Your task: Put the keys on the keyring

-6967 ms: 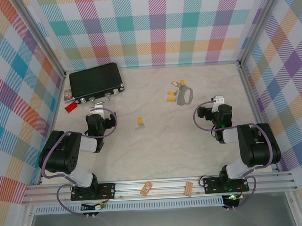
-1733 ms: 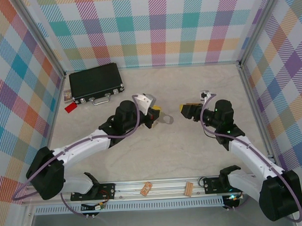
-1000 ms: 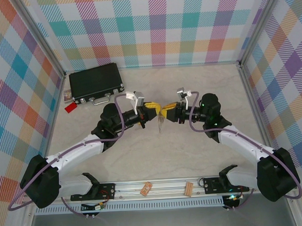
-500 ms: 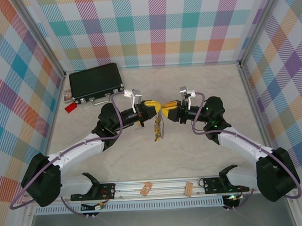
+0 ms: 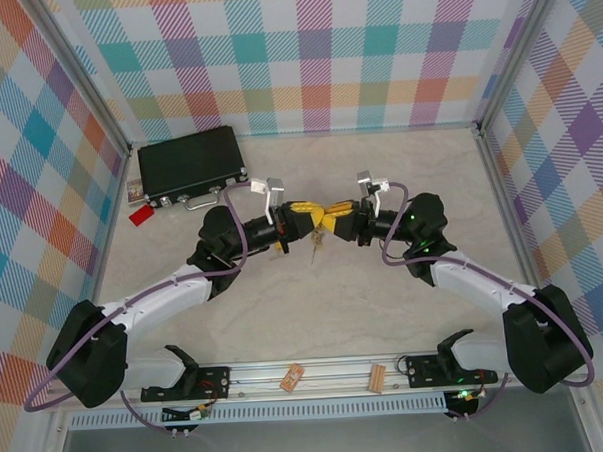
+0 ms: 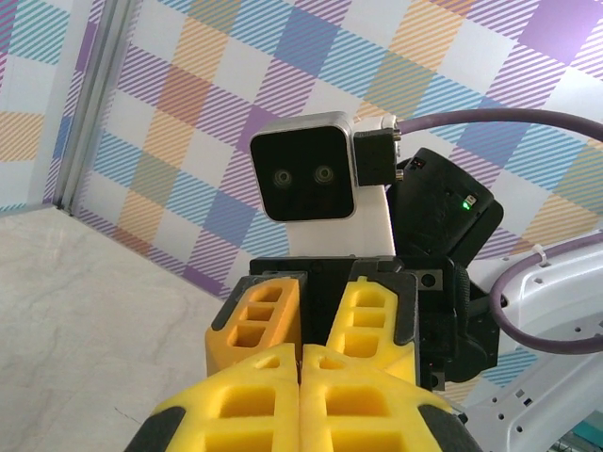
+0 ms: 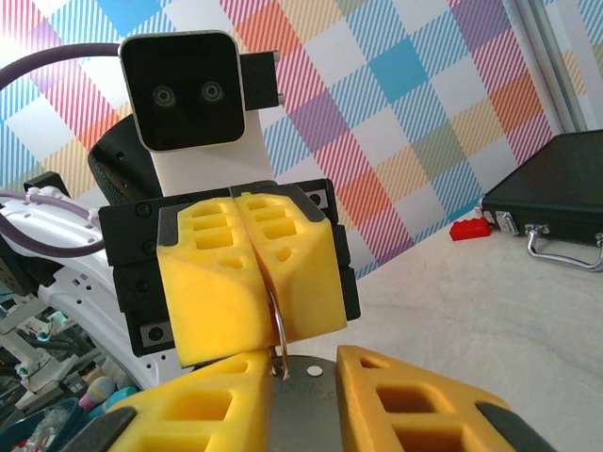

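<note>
Above the middle of the table my two grippers meet tip to tip. My right gripper [image 7: 306, 369] is shut on a flat grey metal piece, the keyring [image 7: 311, 400], which fills the gap between its yellow fingers. My left gripper [image 7: 265, 311] faces it, shut on a thin silver wire ring [image 7: 281, 325] that passes through a small hole at the keyring's end. From above, the left gripper [image 5: 312, 218] and right gripper [image 5: 332, 221] touch, and a small slim thing [image 5: 315, 243] hangs below them, too small to identify. One key's yellow head shows on the table beneath the left gripper.
A black case [image 5: 191, 166] with a silver handle lies at the back left, with a small red tag [image 5: 140, 216] beside it. Two tan wooden clips [image 5: 292, 377] [image 5: 377, 379] lie on the front rail. Plaid walls enclose the table on three sides.
The grippers have stayed tip to tip, shifting slightly. The right jaws have narrowed. The small dangling piece swung lower, then came back up close under the fingertips.
</note>
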